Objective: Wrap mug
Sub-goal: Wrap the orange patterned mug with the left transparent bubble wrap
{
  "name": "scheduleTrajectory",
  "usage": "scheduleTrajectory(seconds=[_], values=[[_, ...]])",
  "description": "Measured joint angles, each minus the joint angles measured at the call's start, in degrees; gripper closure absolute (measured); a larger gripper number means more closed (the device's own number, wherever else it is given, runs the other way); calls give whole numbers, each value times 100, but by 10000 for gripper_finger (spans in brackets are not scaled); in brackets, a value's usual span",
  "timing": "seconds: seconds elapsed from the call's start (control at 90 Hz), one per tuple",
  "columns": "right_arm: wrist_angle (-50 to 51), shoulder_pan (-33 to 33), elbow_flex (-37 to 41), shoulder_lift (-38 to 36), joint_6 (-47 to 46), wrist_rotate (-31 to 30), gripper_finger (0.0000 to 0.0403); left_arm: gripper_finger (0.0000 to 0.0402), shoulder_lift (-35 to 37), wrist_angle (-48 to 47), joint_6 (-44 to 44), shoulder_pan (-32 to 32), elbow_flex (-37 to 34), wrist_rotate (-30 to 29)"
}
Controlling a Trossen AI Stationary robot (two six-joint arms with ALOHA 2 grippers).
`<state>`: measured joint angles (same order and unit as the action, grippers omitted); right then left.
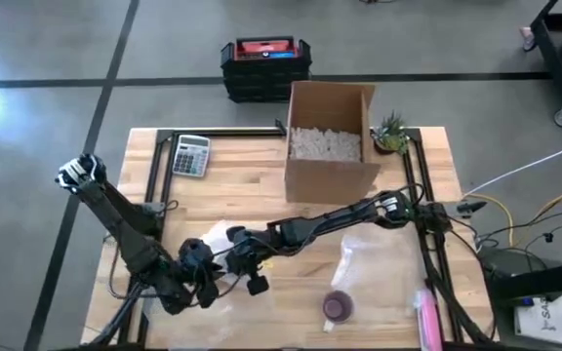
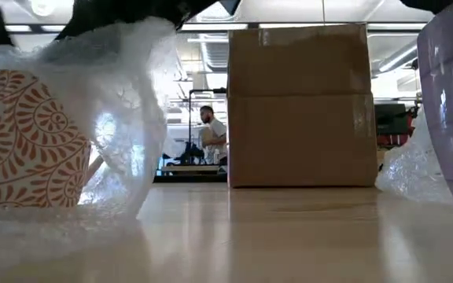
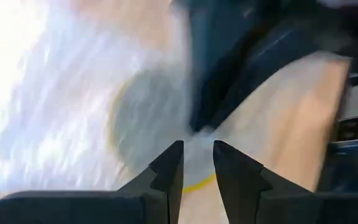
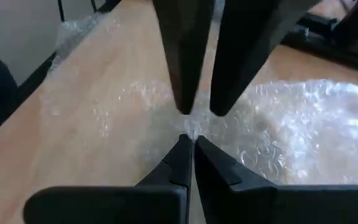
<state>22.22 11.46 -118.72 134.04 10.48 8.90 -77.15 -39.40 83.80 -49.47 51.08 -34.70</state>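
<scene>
A white mug with an orange leaf pattern (image 2: 26,141) stands upright on the table at the near left, under a sheet of bubble wrap (image 2: 124,94) drawn up over it. Through the wrap, the mug (image 3: 145,121) shows blurred in the left wrist view. Both grippers meet above it. My left gripper (image 1: 201,259) and my right gripper (image 1: 238,246) are each shut on the wrap (image 1: 220,234) at nearly the same spot. In the high view the arms hide the mug. My left gripper has a bunched bit of the bubble wrap (image 4: 196,119) between its fingertips (image 4: 183,106), which stay slightly apart. The fingers come from above. The wrap rises to them from the table. My right gripper pinches the same gathered peak of the wrap (image 4: 193,129) at its very fingertips (image 4: 180,152), which meet. It comes slanting from the table's right side. The rest of the sheet lies spread on the table (image 4: 303,124).
A purple mug (image 1: 338,307) stands near the front edge, by a second sheet of wrap (image 1: 364,252) and a pink object (image 1: 425,314). An open cardboard box of packing peanuts (image 1: 328,146) stands at the back, with a calculator (image 1: 191,154) to its left and a small plant (image 1: 390,132) to its right.
</scene>
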Motion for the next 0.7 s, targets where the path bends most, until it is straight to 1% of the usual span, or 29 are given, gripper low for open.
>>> scheduleTrajectory(seconds=[0.222, 0.378, 0.478, 0.611, 0.644, 0.7], values=[[998, 0, -790, -42, 2, 1, 403, 327, -110, 189, 176, 9, -129, 79], [2674, -49, -1647, -72, 255, 11, 403, 327, -108, 259, 159, 11, -135, 106], [3632, -86, -1437, -421, 319, 6, 403, 327, -108, 324, 117, 13, -139, 118], [5144, -101, -1025, -535, 319, 54, 403, 327, -108, 328, 90, 13, -141, 118], [5216, -93, -809, -524, 312, 94, 403, 327, -108, 332, 82, 13, -141, 118], [4942, -40, -423, -509, 303, 324, 403, 327, -108, 333, 78, 14, -141, 118]])
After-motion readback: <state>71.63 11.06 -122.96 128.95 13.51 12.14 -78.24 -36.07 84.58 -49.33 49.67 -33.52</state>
